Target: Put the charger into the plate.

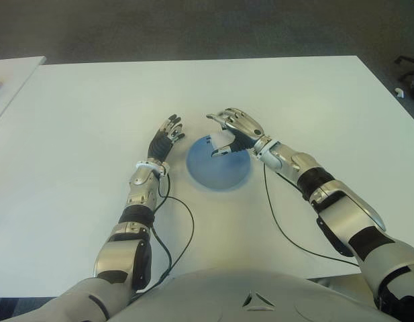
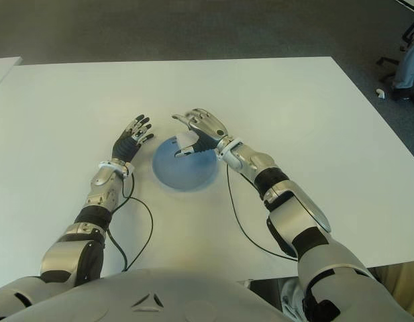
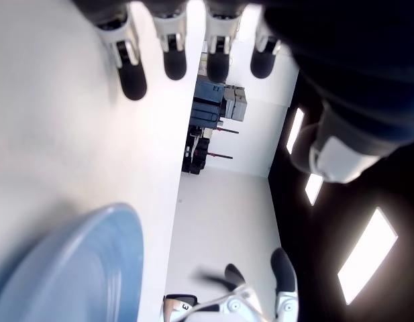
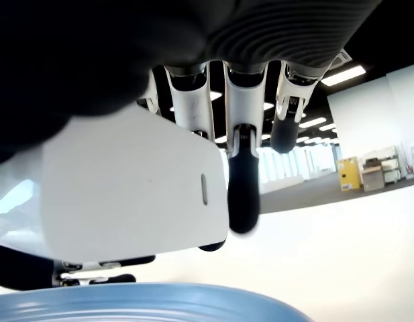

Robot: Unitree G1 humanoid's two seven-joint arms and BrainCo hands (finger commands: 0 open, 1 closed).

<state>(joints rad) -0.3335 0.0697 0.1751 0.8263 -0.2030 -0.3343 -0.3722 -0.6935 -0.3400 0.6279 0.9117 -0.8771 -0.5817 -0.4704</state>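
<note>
With the white charger (image 4: 133,191) pinched between thumb and fingers of the right hand (image 1: 235,131) just above the blue plate (image 1: 220,171) near its 1 o'clock rim, lower toward centre before releasing, while the left hand (image 1: 166,137) waits, fingers extended and empty, at the plate's 9 o'clock.

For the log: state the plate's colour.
Blue. The plate shows best in the left eye view, under the right hand holding the white charger.

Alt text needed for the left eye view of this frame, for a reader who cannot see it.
The robot's right hand holds a flat white rectangular charger just above a round blue plate on a white table. The left hand shows open beside the plate, on its left.
</note>
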